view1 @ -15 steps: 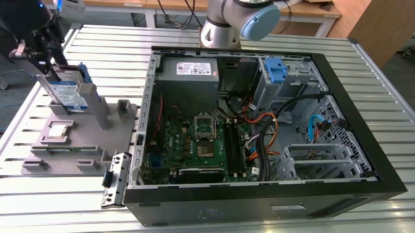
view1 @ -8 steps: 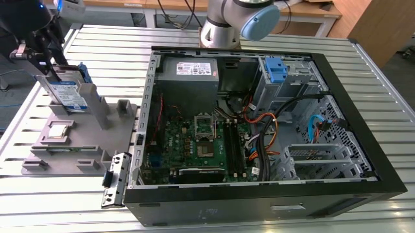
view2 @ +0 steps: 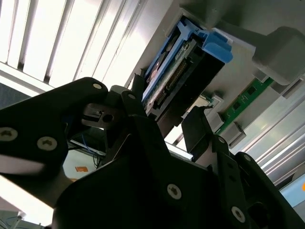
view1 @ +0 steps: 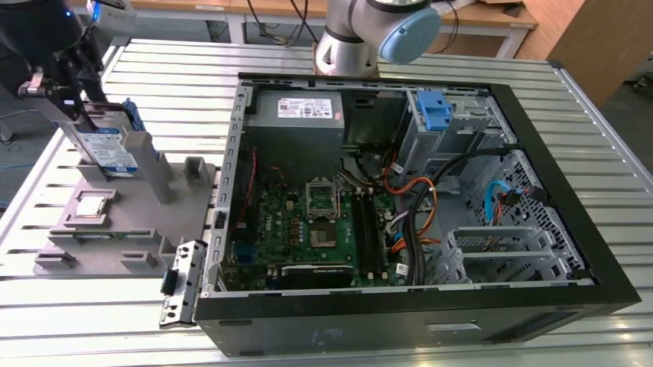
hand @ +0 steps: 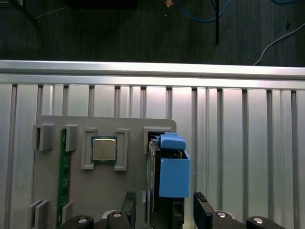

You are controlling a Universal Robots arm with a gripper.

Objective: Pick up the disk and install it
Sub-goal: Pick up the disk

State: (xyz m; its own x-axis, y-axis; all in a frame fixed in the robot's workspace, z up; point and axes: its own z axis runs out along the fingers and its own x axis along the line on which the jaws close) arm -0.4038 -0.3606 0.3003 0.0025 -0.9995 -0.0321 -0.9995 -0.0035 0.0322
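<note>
The slatted metal worktop (view1: 592, 130) carries an open computer case (view1: 408, 321) across its middle. Beside the case, toward the worktop's edge at the exterior view's left, lies a grey holding fixture (view1: 102, 252). The disk (view1: 110, 149) stands upright on edge in a slot of that fixture, well apart from the case. It has not been lifted, and its blue carrier rail faces up at the arm. The pincer (hand: 164, 205) hangs over the disk with its jaws spread to either side of it. In the first wrist view one jaw sits just beside the blue rail, while a sliver of space shows between the other jaw and the drive, so the pincer looks open and not yet clamped. A bare processor chip (hand: 104, 149) and a green memory stick (hand: 63, 176) rest in neighbouring pockets of the fixture. The uneven gap is the main worry. If the jaws close off-centre, the nearer one would likely meet the disk first and push it against the slot wall. The disk could then bind there or drag the fixture up with it. The rails are plastic, so a grip taken on them alone might flex and let the drive tilt or slip.
</note>
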